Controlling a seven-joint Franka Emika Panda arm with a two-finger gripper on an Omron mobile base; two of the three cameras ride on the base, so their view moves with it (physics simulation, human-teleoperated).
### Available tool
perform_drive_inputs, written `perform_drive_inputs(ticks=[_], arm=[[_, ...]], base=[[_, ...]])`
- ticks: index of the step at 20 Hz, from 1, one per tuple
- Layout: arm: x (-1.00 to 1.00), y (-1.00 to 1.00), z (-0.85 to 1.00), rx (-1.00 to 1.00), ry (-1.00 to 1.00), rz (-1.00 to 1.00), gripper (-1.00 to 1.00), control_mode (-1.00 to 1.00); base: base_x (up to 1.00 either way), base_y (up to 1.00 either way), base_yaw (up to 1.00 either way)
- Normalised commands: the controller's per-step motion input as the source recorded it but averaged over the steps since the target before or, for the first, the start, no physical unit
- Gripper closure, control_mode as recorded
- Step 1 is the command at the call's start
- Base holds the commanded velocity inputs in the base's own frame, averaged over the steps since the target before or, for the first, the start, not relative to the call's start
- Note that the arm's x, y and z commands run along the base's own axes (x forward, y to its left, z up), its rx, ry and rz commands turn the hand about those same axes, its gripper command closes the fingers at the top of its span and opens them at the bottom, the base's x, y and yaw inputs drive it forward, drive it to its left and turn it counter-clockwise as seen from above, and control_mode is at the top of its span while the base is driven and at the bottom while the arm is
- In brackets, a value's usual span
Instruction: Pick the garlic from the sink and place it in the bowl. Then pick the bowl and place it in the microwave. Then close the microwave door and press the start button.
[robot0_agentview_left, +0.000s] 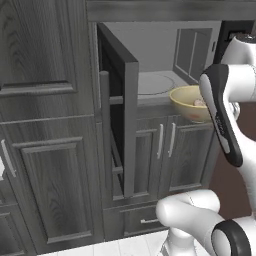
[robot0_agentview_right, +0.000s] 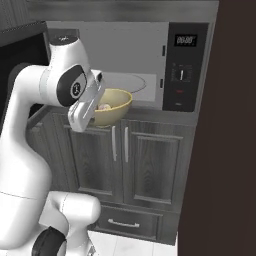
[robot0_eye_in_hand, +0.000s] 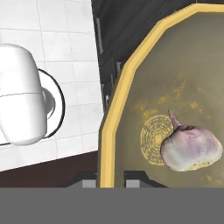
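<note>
One garlic (robot0_eye_in_hand: 191, 148) lies loose on the floor of the bowl (robot0_eye_in_hand: 131, 70), and the gripper (robot0_eye_in_hand: 111, 178) is clamped on the bowl's near rim, a finger on each side of the wall. The bowl hangs at the mouth of the microwave (robot0_agentview_right: 150, 55), just above the front edge, with the microwave door (robot0_agentview_left: 117, 125) swung wide. A one-sided rim hold could let the bowl tilt and spill the garlic, or catch the front edge going in.

Kitchen: built-in microwave (robot0_agentview_right: 150, 70), grey cabinets (robot0_agentview_right: 135, 160)
</note>
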Motion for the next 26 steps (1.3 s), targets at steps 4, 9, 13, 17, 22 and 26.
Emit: perform_drive_inputs(ticks=[4,9,13,17,22,26], arm=[[0.57,0.77,0.18,0.0,-0.05,0.2,1.0,-1.0],[0.93,0.35,0.2,0.0,-0.01,0.11,1.0,-1.0],[0.94,0.01,0.15,0.0,0.0,0.05,1.0,-1.0],[0.79,0.0,-0.04,0.0,-0.06,0.12,1.0,-1.0],[0.62,-0.01,-0.15,0.0,-0.23,0.12,1.0,-1.0],[0.56,-0.02,-0.23,0.0,-0.21,0.09,1.0,-1.0]], base=[[0.0,0.0,0.0],[0.0,0.0,0.0],[0.0,0.0,0.0],[0.0,0.0,0.0],[0.0,0.0,0.0],[0.0,0.0,0.0]])
